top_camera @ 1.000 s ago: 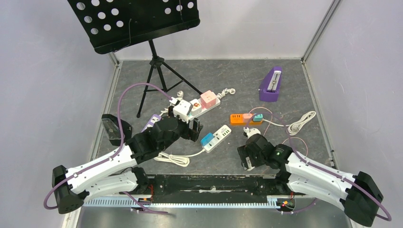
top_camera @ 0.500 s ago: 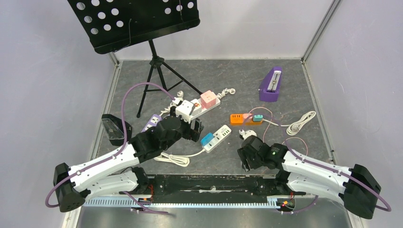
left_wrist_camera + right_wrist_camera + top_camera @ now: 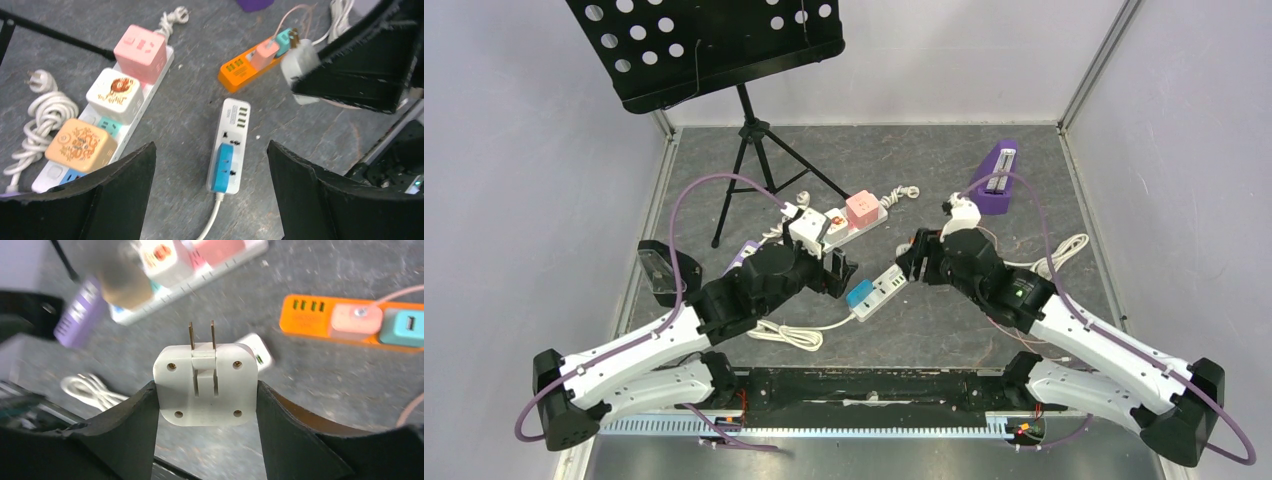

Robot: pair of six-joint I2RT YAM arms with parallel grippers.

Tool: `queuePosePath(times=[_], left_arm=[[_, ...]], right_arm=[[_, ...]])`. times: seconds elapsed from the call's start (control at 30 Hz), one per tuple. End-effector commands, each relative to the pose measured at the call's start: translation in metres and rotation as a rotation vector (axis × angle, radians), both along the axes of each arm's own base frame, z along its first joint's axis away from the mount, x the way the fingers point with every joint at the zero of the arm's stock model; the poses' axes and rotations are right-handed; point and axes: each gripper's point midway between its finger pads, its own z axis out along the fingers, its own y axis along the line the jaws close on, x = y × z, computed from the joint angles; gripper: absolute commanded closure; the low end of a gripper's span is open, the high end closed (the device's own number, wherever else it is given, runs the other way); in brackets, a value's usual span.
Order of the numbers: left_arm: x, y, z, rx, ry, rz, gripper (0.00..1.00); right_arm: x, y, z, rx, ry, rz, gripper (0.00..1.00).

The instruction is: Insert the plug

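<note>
My right gripper is shut on a white square plug, gripped by its two sides, with the two metal prongs pointing away from the wrist. The left wrist view shows that plug hanging in the air above the table, right of the orange strip. Below it lies a short white power strip with a blue adapter in its near end and free sockets beyond. My left gripper hovers open over that strip, with nothing between its fingers.
An orange power strip carries pink and teal plugs. A long white strip holds pink, white and tan cubes. A music stand tripod is at the back left and a purple metronome at the back right. Cable coils lie at the front left, the right and the back.
My right gripper closed on the white plug near the table's front, lifted it and swung back and left toward the short white strip. The left arm barely moved.
</note>
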Motion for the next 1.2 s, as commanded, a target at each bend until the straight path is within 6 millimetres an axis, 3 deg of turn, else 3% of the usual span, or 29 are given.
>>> queuePosePath(times=[0.0, 0.2, 0.47, 0.6, 0.87, 1.17], left_arm=[[-0.001, -0.010, 0.061, -0.166, -0.123, -0.041, 0.13], [-0.001, -0.021, 0.093, -0.334, -0.254, -0.084, 0.16], [0.017, -0.048, 0.099, -0.433, -0.325, -0.067, 0.22], [0.020, -0.052, 0.114, -0.496, -0.380, -0.055, 0.22], [0.033, -0.063, 0.111, -0.471, -0.427, -0.016, 0.23], [0.039, -0.080, 0.124, -0.540, -0.498, -0.033, 0.32]], right_arm=[[0.033, 0.021, 0.075, 0.314, -0.121, -0.123, 0.44], [0.042, 0.047, 0.127, 0.673, -0.138, -0.150, 0.46], [0.044, 0.046, 0.145, 1.033, -0.089, -0.239, 0.51], [0.047, 0.049, 0.146, 1.075, -0.062, -0.259, 0.51], [0.046, 0.046, 0.158, 1.164, -0.051, -0.268, 0.51], [0.040, 0.048, 0.159, 1.202, -0.019, -0.244, 0.50]])
